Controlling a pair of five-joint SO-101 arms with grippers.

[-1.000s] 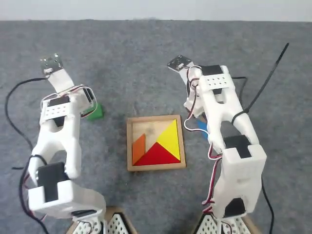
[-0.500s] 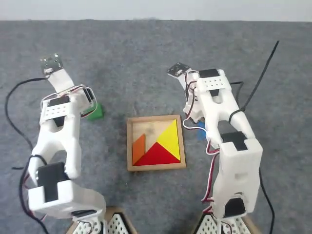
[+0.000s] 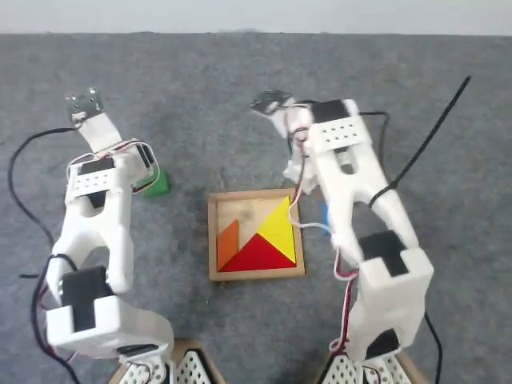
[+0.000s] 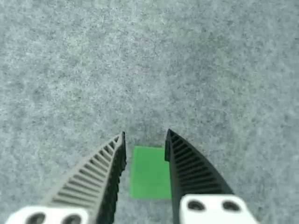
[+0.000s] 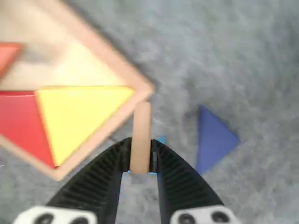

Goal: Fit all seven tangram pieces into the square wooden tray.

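Observation:
The square wooden tray [image 3: 213, 240] lies mid-table with an orange piece [image 3: 228, 242], a red triangle [image 3: 258, 254] and a yellow triangle [image 3: 279, 226] in it. My right gripper [image 5: 140, 140] is shut on a thin tan piece [image 5: 140, 126], held on edge just outside the tray's corner [image 5: 144, 88]. A blue triangle [image 5: 212, 137] lies on the carpet beside it, and a light blue piece shows under the right arm [image 3: 324, 214]. My left gripper [image 4: 145, 135] is open, its fingers on either side of a green square [image 4: 150, 172] that rests on the carpet [image 3: 159, 186].
Grey carpet covers the table. A light blue bit [image 5: 161, 140] peeks out behind the right gripper's finger. Part of the tray floor [image 3: 248, 210] is bare wood. Cables hang from both arms, and a black tie [image 3: 440, 120] sticks out at the right.
The right arm has swung left toward the tray's far right corner with the tan piece in its gripper. The left arm and the green square have not moved.

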